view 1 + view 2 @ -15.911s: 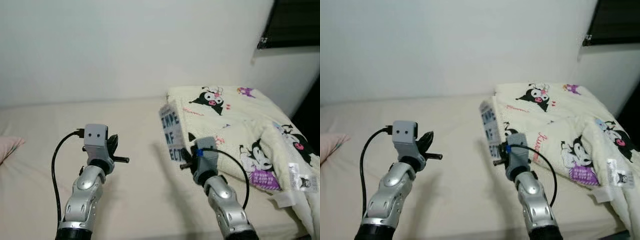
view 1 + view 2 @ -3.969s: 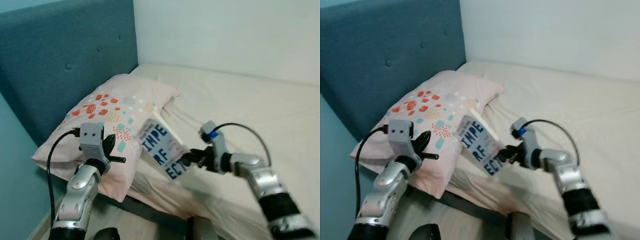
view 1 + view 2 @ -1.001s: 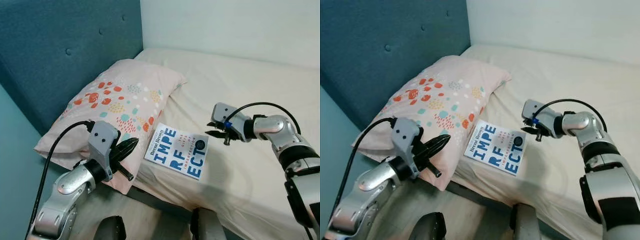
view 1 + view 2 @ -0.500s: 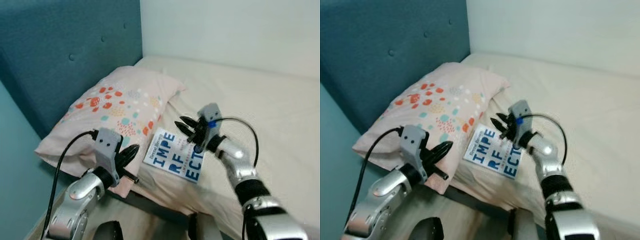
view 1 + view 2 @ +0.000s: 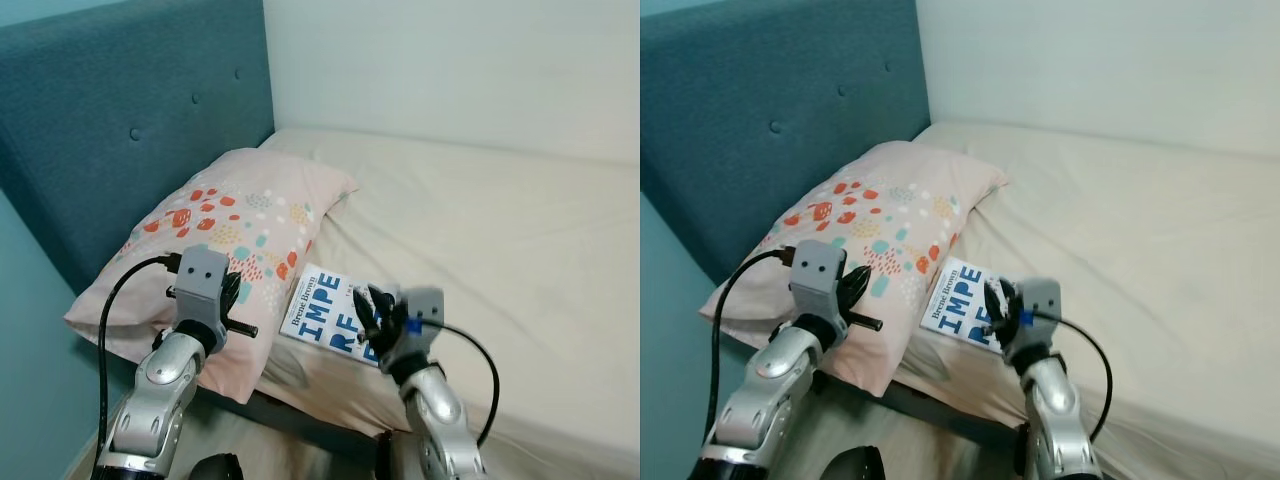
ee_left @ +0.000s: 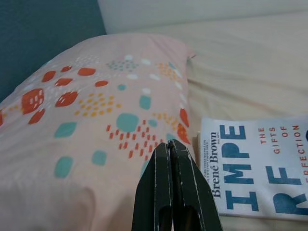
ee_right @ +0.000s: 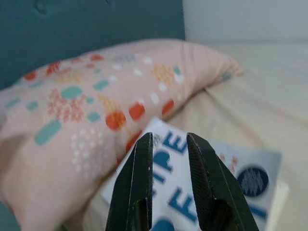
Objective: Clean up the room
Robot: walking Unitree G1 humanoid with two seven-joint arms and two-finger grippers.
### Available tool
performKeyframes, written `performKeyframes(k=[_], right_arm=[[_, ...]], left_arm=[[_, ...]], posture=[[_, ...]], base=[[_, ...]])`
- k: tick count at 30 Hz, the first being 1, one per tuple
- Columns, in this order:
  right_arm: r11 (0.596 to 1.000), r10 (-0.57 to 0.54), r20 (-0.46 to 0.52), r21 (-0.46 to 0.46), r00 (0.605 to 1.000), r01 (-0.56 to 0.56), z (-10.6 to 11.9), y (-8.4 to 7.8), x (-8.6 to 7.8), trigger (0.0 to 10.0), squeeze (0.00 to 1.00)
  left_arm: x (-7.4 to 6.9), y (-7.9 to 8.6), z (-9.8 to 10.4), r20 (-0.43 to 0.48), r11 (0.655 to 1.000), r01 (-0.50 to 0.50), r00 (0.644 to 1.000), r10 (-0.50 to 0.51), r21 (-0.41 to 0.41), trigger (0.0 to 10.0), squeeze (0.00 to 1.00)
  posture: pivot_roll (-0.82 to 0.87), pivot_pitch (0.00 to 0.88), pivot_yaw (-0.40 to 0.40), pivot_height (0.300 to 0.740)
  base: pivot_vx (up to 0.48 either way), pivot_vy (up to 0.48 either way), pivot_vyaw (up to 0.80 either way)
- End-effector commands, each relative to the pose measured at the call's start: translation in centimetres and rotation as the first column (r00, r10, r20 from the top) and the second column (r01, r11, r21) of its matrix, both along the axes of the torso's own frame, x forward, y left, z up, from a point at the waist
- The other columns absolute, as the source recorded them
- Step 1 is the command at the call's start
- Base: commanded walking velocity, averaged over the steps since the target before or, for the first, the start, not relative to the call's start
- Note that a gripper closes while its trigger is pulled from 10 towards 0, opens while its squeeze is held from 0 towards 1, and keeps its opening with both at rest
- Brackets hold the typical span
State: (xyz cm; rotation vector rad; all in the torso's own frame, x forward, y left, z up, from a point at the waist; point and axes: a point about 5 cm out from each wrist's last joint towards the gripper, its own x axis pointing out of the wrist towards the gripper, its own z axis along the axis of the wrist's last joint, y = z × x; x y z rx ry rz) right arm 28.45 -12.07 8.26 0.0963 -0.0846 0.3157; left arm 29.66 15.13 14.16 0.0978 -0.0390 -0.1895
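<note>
right wrist view: right gripper (image 7: 169, 144) parted above book (image 7: 211, 187) beside pillow (image 7: 91, 96).

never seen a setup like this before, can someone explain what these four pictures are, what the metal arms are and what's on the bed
This is a humanoid robot tidying a room. The two wide pictures come from a stereo camera on its head, looking down at a bed. The other two come from cameras on each wrist, looking along that arm's black fingers.

The silver arms end in two-finger grippers. The left gripper is shut and holds nothing, raised in front of a pink patterned pillow. The right gripper is open and empty, poised in front of a white book with blue letters that lies flat on the bed beside the pillow. A blue headboard stands behind.
</note>
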Motion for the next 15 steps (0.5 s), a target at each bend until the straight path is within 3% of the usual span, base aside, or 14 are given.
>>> performKeyframes(k=[1,9,15], right_arm=[[0.999,-0.030,0.006,-0.011,1.000,0.030,0.7,-0.4,0.0,10.0,0.00],[0.997,-0.056,-0.004,-0.057,0.998,0.056,1.2,-0.3,-0.3,10.0,0.00],[0.992,-0.047,0.025,-0.119,0.999,0.049,1.9,-0.5,-0.2,10.0,0.00]], left_arm=[[0.0,-0.4,-0.3,-0.010,1.000,0.010,1.000,-0.010,0.002,10.0,0.00],[0.0,-0.5,-0.8,-0.017,1.000,-0.012,1.000,0.012,-0.008,10.0,0.00],[-0.3,0.6,-1.4,-0.016,0.999,-0.046,0.999,0.047,0.028,10.0,0.00]], posture=[[-0.02,0.023,0.009,0.612],[-0.02,0.017,0.004,0.632],[-0.02,0.009,-0.002,0.662]], base=[[0.000,0.000,0.00],[0.000,0.000,0.00],[0.000,0.000,0.00]])
